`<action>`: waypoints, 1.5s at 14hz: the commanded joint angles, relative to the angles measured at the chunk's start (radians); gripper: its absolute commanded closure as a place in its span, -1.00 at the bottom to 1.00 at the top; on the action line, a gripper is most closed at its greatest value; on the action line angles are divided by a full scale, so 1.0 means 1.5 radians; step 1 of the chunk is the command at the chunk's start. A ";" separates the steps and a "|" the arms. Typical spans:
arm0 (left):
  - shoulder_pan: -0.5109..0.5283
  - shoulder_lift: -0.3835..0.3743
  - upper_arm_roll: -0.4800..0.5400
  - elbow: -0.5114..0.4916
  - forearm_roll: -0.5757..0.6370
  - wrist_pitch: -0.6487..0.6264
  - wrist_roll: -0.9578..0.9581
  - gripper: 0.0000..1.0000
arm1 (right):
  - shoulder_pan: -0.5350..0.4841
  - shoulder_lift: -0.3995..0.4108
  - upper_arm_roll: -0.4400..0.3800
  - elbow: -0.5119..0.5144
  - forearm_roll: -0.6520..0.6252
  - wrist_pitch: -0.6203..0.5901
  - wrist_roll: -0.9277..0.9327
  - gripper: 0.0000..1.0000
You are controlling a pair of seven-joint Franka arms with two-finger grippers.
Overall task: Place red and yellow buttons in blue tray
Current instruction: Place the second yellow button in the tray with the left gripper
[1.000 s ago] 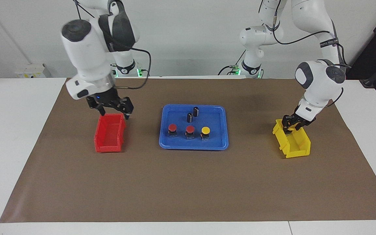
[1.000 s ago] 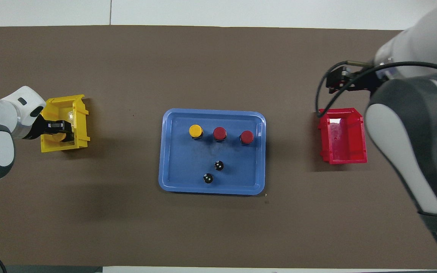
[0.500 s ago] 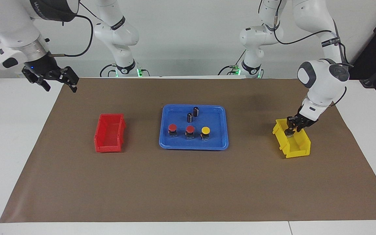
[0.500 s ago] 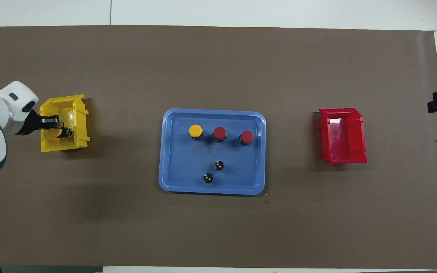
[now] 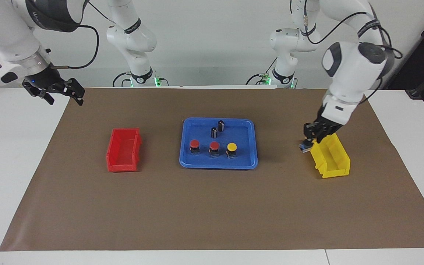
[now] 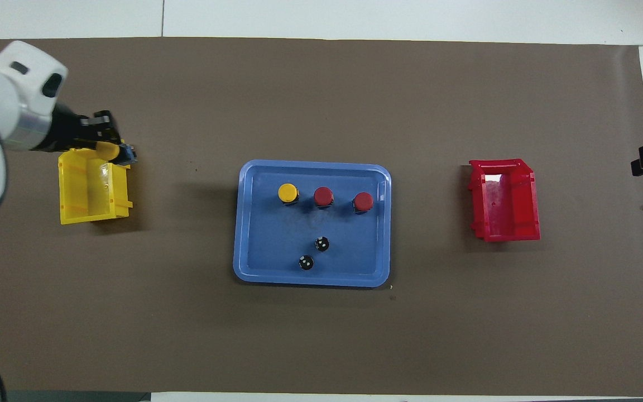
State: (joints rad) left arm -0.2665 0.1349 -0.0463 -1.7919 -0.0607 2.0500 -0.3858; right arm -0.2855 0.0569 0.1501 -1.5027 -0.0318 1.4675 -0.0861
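Nearest my bases, inside the blue tray (image 5: 185, 152) at mid-desk, stand two capless dark cylinders (image 6: 313, 252). One row farther from me in the same tray: two red buttons (image 6: 343, 199) and one yellow button (image 6: 288, 193), all upright on their bases, each apart from the next.

Left pincer (image 5: 310, 140): closed on the fourth button (image 6: 110, 151), yellow cap, lifted clear over the corner of the yellow bin (image 5: 332, 159) at the left arm's end of the desk. Button appears tilted in the grip.

Right pincer (image 5: 54, 92): fingers spread, empty, waiting out to the side at the right arm's end, about level with the red bin. Red bin (image 5: 123, 149) looks empty.

Step in hand, as I judge it: carry to tray. Note to self: clear the tray rim before descending, aim for the free floor beside the yellow one, set base-down, release only once seated so it does not topple.
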 commanded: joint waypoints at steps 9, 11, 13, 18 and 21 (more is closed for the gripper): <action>-0.165 0.080 0.009 -0.056 -0.010 0.125 -0.071 0.97 | 0.002 -0.025 0.004 -0.037 -0.006 0.026 -0.009 -1.00; -0.177 0.074 0.010 -0.071 -0.010 0.117 -0.077 0.97 | 0.002 -0.025 0.004 -0.037 -0.006 0.026 -0.009 -1.00; -0.177 0.069 0.010 -0.083 -0.010 0.121 -0.076 0.97 | 0.002 -0.025 0.004 -0.037 -0.006 0.026 -0.009 -1.00; -0.167 0.067 0.011 -0.097 -0.010 0.134 -0.069 0.97 | 0.001 -0.025 0.004 -0.034 -0.006 0.026 -0.009 -1.00; -0.169 0.065 0.011 -0.104 -0.010 0.154 -0.074 0.04 | 0.001 -0.024 0.005 -0.034 -0.006 0.022 -0.011 -1.00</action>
State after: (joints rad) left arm -0.5161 0.2704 -0.0350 -1.9009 -0.0607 2.2492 -0.4939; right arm -0.2803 0.0454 0.1551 -1.5219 -0.0319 1.4806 -0.0861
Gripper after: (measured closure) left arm 0.612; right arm 0.000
